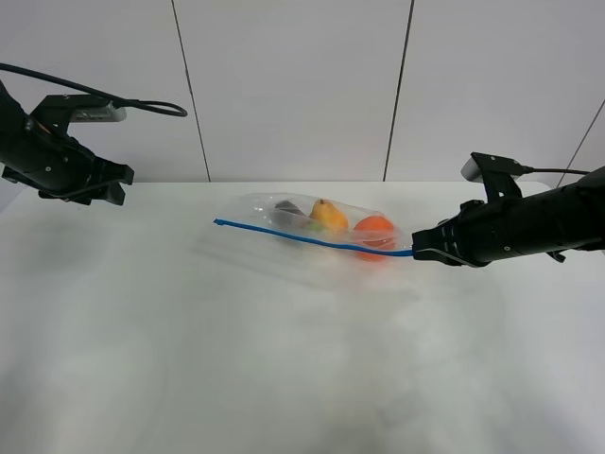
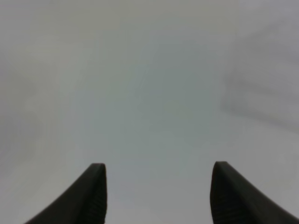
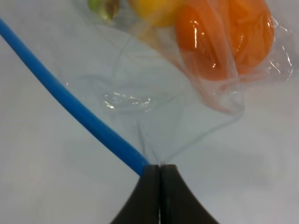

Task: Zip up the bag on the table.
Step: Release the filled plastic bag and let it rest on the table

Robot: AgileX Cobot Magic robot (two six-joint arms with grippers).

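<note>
Right tool (image 3: 160,168) pinches crinkly clear bag (image 3: 140,100) by blue zipper strip (image 3: 70,100); left tool (image 2: 159,164) spread, seemingly over table (image 2: 149,93).

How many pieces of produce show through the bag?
3: purple eggplant at the left end, yellow fruit in the middle, orange nearest the right gripper. A green bit may be a fourth.

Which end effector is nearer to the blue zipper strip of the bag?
Right. The right end effector is shut on the end of the blue zipper strip of the bag. The left end effector hangs open, far off to the bag's left, touching nothing.
</note>
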